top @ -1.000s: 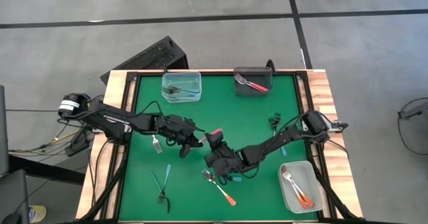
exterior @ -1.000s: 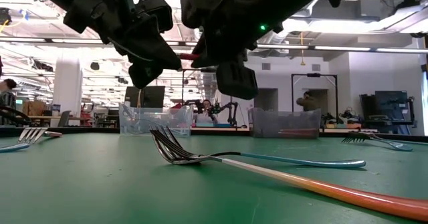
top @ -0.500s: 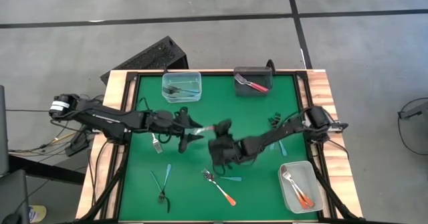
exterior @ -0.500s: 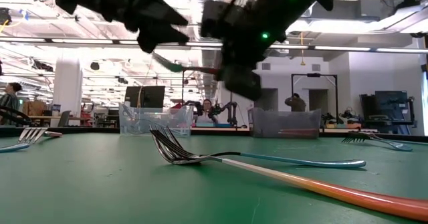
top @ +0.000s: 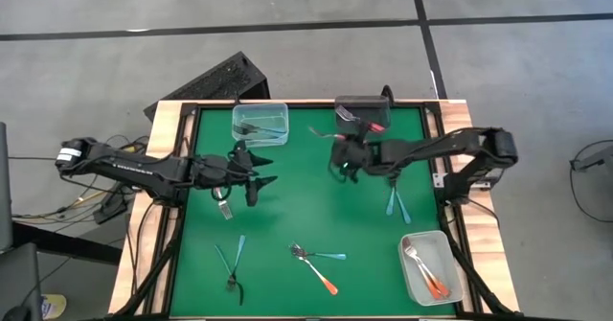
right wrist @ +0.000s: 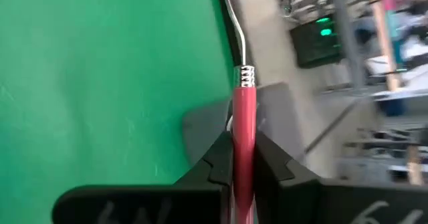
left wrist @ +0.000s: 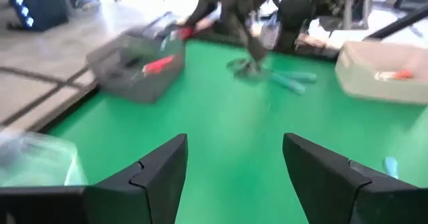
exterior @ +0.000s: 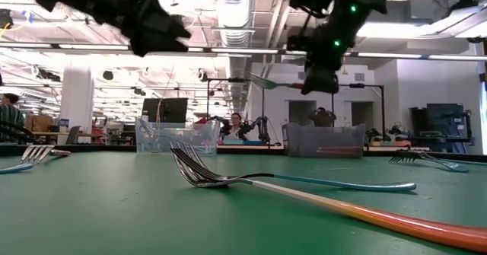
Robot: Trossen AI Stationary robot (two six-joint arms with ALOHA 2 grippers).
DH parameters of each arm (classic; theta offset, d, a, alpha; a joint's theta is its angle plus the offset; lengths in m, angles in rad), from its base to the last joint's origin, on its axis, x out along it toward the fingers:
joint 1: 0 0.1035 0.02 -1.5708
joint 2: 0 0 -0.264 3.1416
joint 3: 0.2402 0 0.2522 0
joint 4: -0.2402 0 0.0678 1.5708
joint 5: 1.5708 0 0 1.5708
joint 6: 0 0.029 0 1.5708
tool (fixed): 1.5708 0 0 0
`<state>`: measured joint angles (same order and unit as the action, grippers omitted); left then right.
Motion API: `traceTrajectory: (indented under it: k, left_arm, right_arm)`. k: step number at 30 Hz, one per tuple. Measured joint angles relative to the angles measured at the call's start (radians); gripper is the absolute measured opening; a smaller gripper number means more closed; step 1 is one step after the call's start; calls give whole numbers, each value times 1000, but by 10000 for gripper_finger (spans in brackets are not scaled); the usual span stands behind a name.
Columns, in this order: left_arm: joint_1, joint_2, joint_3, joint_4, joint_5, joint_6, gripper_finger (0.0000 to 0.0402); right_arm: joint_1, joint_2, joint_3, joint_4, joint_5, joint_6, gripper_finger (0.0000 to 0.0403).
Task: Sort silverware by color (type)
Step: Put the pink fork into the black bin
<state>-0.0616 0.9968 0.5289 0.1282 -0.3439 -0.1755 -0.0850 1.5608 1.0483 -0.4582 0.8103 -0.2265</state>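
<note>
Right gripper (top: 343, 158) clamps a red fork (right wrist: 243, 127) just short of the dark tub (top: 362, 116) ahead; left gripper (top: 257, 173) wide, empty; we've binned roughly half, several forks (top: 316, 265) loose behind us.

Green table (top: 306, 182) bears scattered forks (top: 316, 263) and three tubs (top: 261, 123).

Even bright overhead light, soft shadows; ceiling strip lights (exterior: 228, 0) glared in low view; both wrist views were motion-blurred.
</note>
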Motion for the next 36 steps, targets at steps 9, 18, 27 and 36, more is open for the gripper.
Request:
traceTrajectory:
  k: [9,18,27,36]
  left_arm:
    - [0,4,-100,39,-7,-87,233]
    - [0,4,-145,157,-19,-112,233]
    - [0,4,-154,161,-28,-136,233]
    - [0,4,-154,178,-45,-165,233]
  right_arm:
    - [-248,-173,-177,115,-259,-123,41]
    - [-403,-186,-191,135,-336,-240,41]
    - [-486,-166,-193,167,-377,-254,85]
    - [-533,-167,-193,239,-432,-230,120]
